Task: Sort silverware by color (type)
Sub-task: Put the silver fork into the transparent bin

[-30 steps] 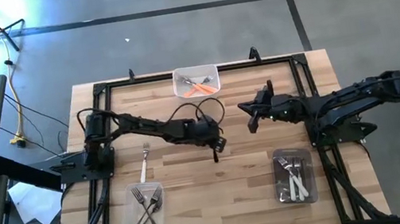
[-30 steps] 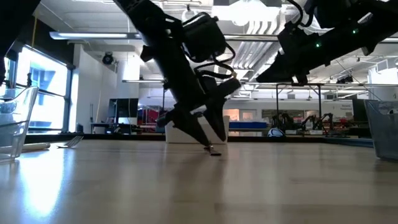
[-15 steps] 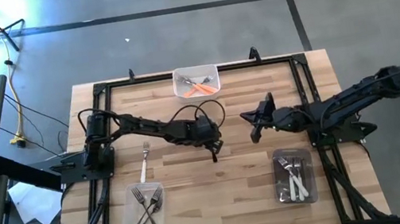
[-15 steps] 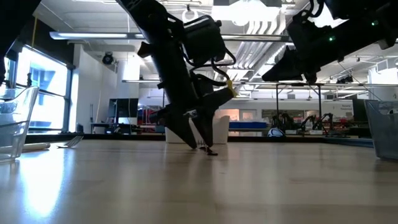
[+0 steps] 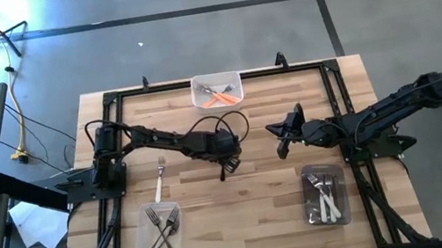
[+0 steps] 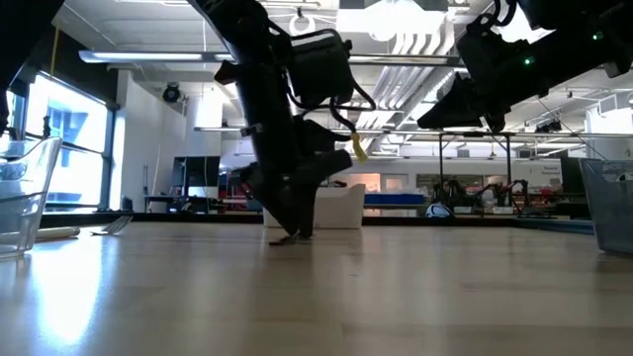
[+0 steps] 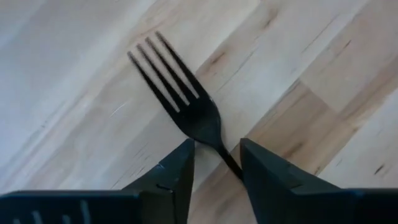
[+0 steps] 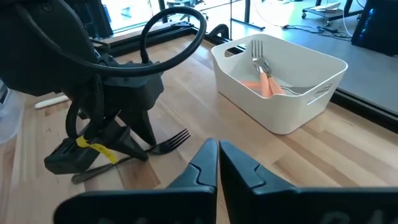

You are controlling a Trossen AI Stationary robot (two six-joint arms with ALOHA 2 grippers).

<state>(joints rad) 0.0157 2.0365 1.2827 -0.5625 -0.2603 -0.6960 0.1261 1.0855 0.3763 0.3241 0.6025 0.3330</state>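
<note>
Near edge of table (image 5: 264, 224): clear tray (image 5: 159, 233) at left with metal forks (image 5: 163, 227), dark grey tray (image 5: 325, 194) at right with white-handled forks (image 5: 328, 200). Loose fork (image 5: 159, 179) just beyond left tray. Mid-table: left end effector (image 7: 216, 163) low over wood, fingers (image 7: 177, 174) narrowly spread, straddling neck of dark fork (image 7: 183, 102) lying flat. Right end effector (image 8: 217, 163) beside it, raised, pressed together, holding nothing. Far edge: white bin (image 5: 217, 90) with orange-handled forks (image 5: 222, 97).

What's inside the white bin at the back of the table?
The white bin holds orange-handled forks, tines against the back wall. At least two show; anything beneath them is hidden.
</note>
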